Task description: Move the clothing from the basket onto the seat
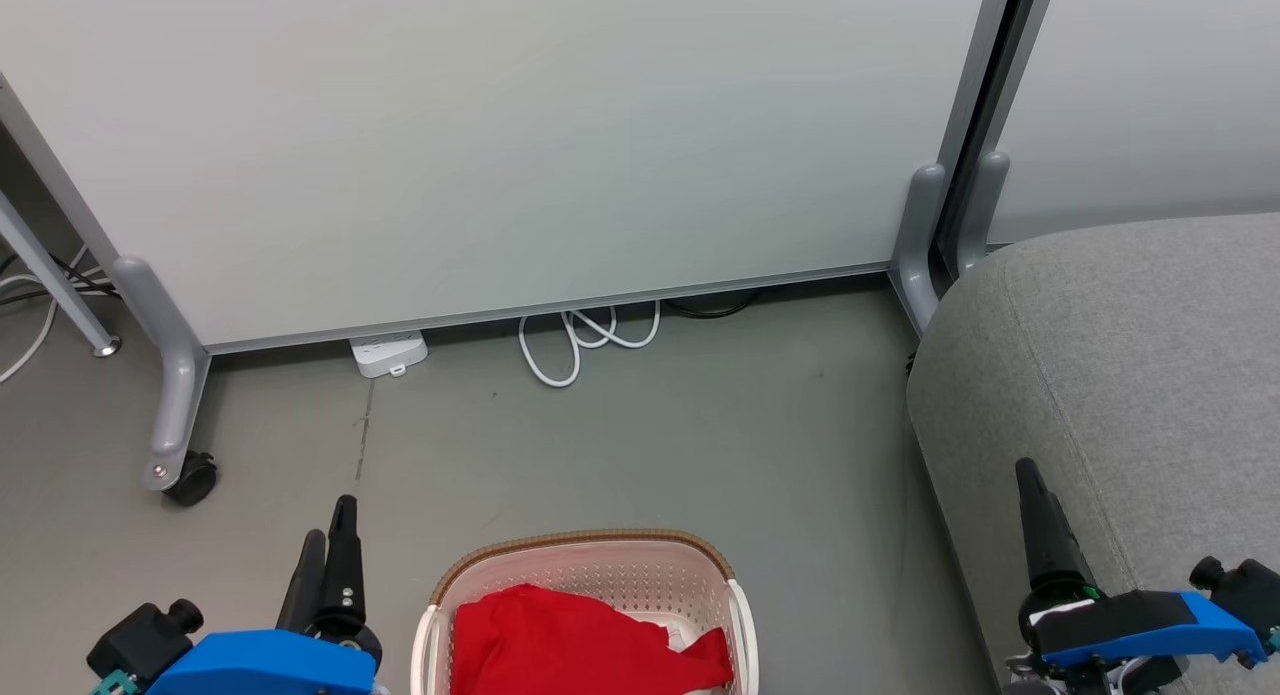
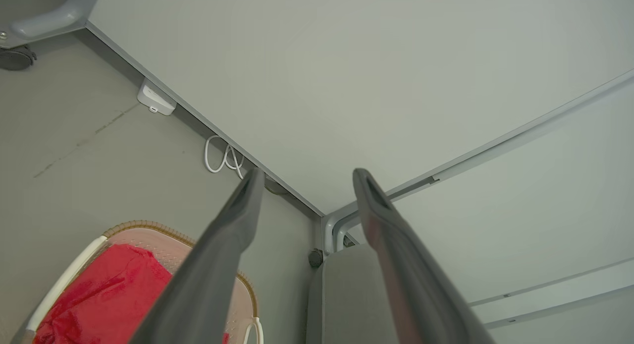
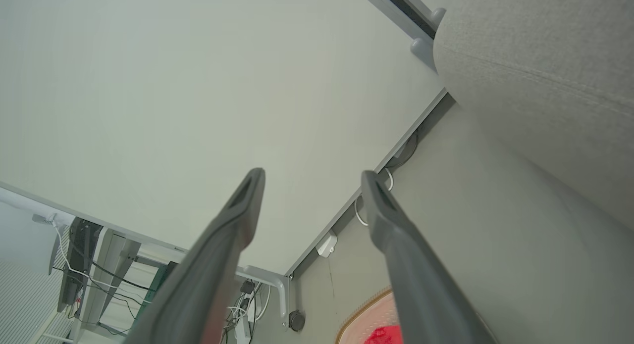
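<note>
Red clothing lies bunched in the cream basket at the bottom middle of the head view, with a bit of white fabric beside it. The grey seat fills the right side. My left gripper stands open to the left of the basket, above the floor, with nothing between its fingers. My right gripper is over the seat's front part. In the left wrist view my left gripper is open, with the clothing and basket below left. In the right wrist view my right gripper is open and empty, the seat at upper right.
A white partition panel on castor feet stands behind the basket. A white power strip and a coiled white cable lie under its lower edge. Grey floor spreads between the basket, the panel and the seat.
</note>
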`<state>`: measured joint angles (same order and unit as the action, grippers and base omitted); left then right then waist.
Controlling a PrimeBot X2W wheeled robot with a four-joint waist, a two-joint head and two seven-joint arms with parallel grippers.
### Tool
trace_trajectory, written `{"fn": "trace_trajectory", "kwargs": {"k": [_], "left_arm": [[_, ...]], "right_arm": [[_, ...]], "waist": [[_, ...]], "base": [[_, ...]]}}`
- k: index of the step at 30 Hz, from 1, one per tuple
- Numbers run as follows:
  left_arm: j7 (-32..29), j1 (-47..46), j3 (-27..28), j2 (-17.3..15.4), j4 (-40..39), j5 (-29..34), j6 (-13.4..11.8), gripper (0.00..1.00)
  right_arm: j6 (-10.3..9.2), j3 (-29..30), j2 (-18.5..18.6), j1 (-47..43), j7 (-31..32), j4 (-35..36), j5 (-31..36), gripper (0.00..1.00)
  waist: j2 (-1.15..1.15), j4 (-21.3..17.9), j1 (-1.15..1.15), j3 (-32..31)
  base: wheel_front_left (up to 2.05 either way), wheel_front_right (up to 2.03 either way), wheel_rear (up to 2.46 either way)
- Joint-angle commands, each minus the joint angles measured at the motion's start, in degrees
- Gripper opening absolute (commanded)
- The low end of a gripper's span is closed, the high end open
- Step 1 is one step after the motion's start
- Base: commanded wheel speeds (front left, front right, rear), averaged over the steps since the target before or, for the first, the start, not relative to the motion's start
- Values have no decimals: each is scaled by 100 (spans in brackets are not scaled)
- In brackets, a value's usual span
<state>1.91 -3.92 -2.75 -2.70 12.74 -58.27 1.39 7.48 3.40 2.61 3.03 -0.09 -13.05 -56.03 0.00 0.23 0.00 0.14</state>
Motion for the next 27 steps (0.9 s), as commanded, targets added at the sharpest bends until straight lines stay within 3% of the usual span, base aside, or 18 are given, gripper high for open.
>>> {"fn": "trace_trajectory", "kwargs": {"k": [1, 15, 27], "left_arm": [[75, -159, -70, -57, -106, 280, -40, 100], [346, -193, -375, -113, -142, 1506, -192, 100], [537, -234, -550, -105, -86, 2150, -220, 100]], "right_arm": [[1, -31, 19, 56, -38, 132, 279, 100], [2, -47, 24, -49, -103, 354, 1530, 100], [1, -61, 27, -101, -174, 478, 2335, 100]], "waist": [[0, 2, 0, -4], [0, 19, 0, -21], [0, 19, 0, -27]], "base": [[0, 0, 0], [0, 0, 0], [0, 0, 0]]}}
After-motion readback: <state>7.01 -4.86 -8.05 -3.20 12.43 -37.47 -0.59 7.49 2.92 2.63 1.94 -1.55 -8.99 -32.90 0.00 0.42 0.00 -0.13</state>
